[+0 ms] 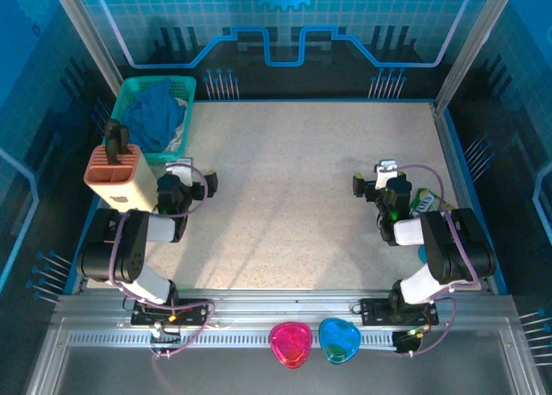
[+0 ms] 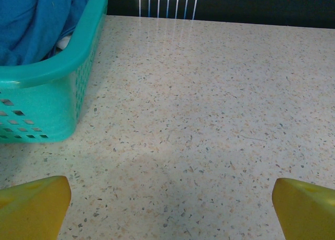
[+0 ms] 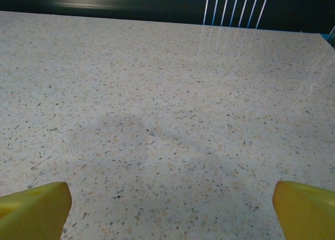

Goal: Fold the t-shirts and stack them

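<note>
Lying bunched at the upper left of the top view, the teal-blue t-shirts (image 1: 155,119) fill the green basket (image 1: 188,102) and rise above its rim. Just below the basket sits the left gripper (image 1: 195,180), its arm folded back over its base, its yellow fingertips (image 2: 34,204) spread wide with nothing between them. At middle right the right gripper (image 1: 373,184) is posed alike, arm folded, fingers released over the speckled table (image 1: 293,197).
</note>
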Robot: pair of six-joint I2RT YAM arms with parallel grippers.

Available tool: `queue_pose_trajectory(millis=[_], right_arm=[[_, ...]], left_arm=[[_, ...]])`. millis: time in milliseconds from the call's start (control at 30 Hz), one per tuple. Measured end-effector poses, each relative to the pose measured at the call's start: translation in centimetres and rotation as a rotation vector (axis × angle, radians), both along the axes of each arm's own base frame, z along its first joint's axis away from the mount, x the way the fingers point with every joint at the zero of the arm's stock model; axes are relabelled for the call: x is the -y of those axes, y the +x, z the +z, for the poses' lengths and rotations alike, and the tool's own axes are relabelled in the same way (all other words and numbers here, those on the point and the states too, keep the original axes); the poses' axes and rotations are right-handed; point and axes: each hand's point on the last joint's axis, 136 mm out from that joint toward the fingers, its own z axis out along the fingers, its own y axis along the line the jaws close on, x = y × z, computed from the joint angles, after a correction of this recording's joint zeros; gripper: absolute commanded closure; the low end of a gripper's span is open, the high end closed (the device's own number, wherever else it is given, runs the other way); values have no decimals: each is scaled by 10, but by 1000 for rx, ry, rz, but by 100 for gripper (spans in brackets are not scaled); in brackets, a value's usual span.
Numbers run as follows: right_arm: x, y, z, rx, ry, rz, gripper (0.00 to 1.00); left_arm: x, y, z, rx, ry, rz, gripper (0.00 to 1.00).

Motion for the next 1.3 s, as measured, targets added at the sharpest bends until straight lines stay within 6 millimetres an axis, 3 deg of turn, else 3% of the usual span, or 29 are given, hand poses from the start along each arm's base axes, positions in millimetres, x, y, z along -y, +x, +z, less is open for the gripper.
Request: queue_pose_trajectory(millis=[333, 400, 467, 567, 633, 733, 833, 900, 967, 1067, 1167, 1300], right_arm=[[-5, 4, 2, -22, 3, 27, 0], [-5, 3, 11, -16, 0, 29, 1], [-7, -4, 31, 6, -7, 30, 0], [-17, -11, 81, 51, 5, 44, 0], [-22, -10, 127, 80, 38, 44, 0], [-26, -8, 179, 89, 84, 40, 1], [-31, -9, 202, 27, 117, 57, 1], [-37, -13, 200, -44, 134, 78, 0], [-44, -19, 189, -125, 147, 108, 0], [-54, -34, 167, -245, 162, 156, 0], [-63, -48, 153, -327, 175, 198, 0], [-71, -62, 154, -349, 186, 236, 0]], left_arm=[[-2, 0, 0, -3, 4, 14, 1], [-3, -4, 2, -14, 13, 27, 1], [1, -10, 17, -12, 31, 41, 1], [16, -16, 67, 18, 14, 37, 1], [17, -10, 117, 45, -26, 71, 1], [9, 1, 186, 72, -80, 146, 1], [-2, 16, 238, 60, -116, 227, 14], [-10, 36, 257, 35, -130, 263, 18], [-24, 63, 262, -11, -142, 302, 19], [-54, 110, 239, -128, -164, 361, 26], [-80, 153, 197, -261, -161, 412, 29], [-97, 193, 141, -403, -127, 457, 32]])
